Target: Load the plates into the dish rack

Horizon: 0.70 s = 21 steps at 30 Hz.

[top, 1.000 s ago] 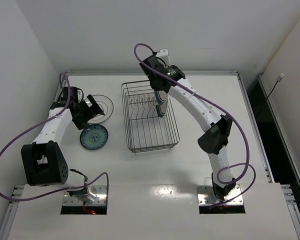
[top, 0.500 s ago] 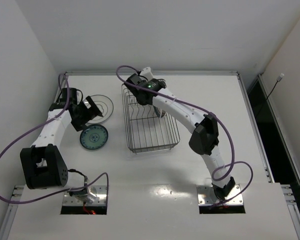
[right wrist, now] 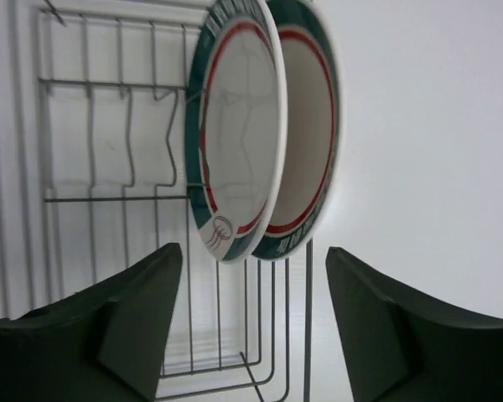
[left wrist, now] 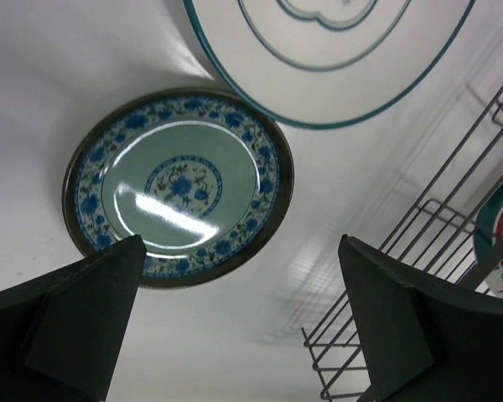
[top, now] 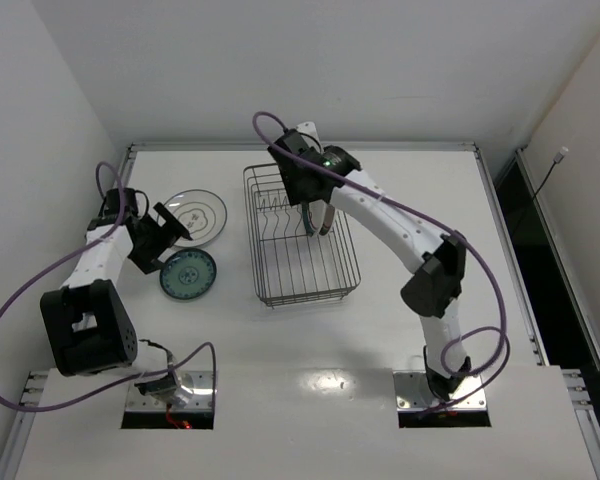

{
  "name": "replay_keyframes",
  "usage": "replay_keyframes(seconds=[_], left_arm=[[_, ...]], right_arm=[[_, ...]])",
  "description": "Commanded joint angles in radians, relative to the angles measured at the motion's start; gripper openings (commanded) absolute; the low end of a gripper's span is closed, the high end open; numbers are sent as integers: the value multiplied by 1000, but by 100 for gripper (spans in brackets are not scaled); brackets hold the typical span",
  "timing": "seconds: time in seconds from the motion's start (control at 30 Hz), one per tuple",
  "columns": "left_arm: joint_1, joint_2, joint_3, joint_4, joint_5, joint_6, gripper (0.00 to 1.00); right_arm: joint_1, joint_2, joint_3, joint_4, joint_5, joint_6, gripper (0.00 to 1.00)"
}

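Note:
Two white plates with green-and-red rim bands (right wrist: pixel 239 142) (right wrist: pixel 306 142) stand upright side by side in the grey wire dish rack (top: pixel 300 262). My right gripper (right wrist: pixel 253 255) hangs open just above them, its fingers clear of both rims; from above, the right gripper (top: pixel 316 215) is over the rack's back right part. A small teal patterned plate (left wrist: pixel 180 184) and a whitish plate with a teal rim line (left wrist: pixel 335 59) lie flat on the table left of the rack. My left gripper (left wrist: pixel 241 251) is open and holds nothing, at the far edge of the patterned plate (top: pixel 188 273).
The rack's (left wrist: pixel 453 234) near left corner shows at the right of the left wrist view. The whitish plate (top: pixel 195 215) lies near the table's left back corner, close to the side wall. Purple cables loop over both arms.
My right gripper has opened and let go of a banded plate, which now stands in the rack. My left arm has drawn back toward the left, away from the whitish plate.

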Motion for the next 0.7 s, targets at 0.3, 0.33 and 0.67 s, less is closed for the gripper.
replay_keyframes(seconds=[0.3, 0.33, 0.67], left_arm=[[133, 213, 65, 269, 117, -76, 97], [144, 230, 65, 280, 126, -76, 97], [163, 455, 230, 308, 117, -45, 85]], right_arm=[[0, -425, -101, 151, -214, -221, 77], [0, -442, -124, 163, -224, -221, 77], [0, -575, -314, 169, -238, -212, 78]])
